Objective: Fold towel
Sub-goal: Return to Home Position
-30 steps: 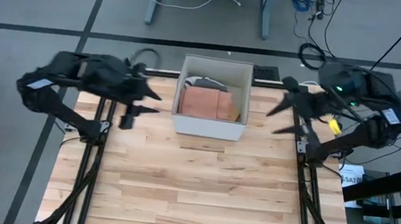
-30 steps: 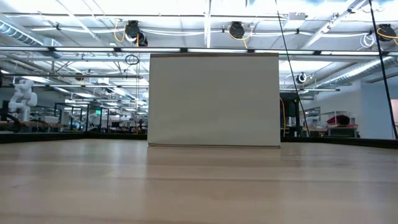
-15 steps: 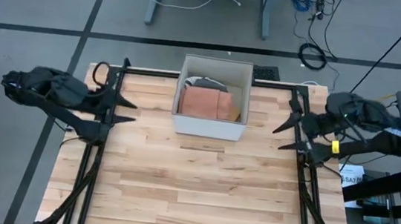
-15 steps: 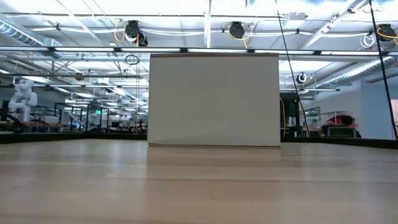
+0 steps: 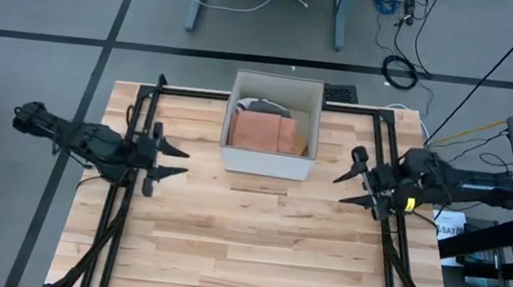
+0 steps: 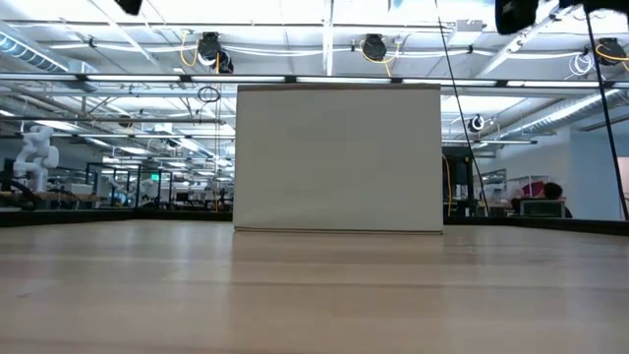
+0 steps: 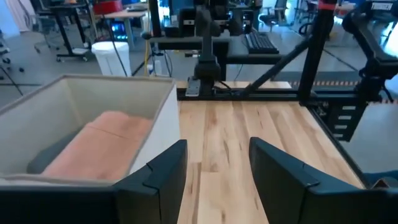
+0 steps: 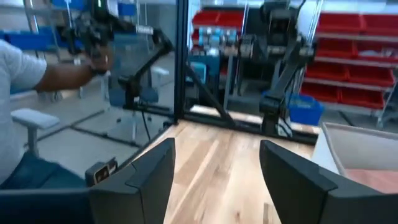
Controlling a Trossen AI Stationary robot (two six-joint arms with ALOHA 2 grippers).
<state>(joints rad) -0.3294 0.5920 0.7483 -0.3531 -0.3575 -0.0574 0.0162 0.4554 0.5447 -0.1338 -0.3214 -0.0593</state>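
- Your brown towel lies folded flat inside the laundry bin, long axis running side to side, parallel to the table's back edge, and a fold line crosses it near its right end
- A strip of gray towel peeks out behind it, against the bin's back wall
- The bin stands upright at the middle of the back edge of the table, mouth facing up
- Your left gripper hovers just inside the table's left edge, pointing in across the boards, fingers spread and released, grasping nothing
- Your right gripper mirrors it at the right edge, pointing inward, fingers parted with nothing between them
- Both sit apart from the bin, one on either side
- From the left wrist, the bin's white wall and the pinkish-brown cloth show just past the dark fingers
- The table is pale wooden boards running side to side, with black frame rails along its left and right edges
- At table height the bin's plain white wall fills the middle, with a bright hall of ceiling lights and workbenches behind
- From the right wrist, a person in a light sleeve shows beyond the table, arm stretched out, with red bins on shelves farther back
- Gray floor surrounds the table, and cables trail beyond its back edge
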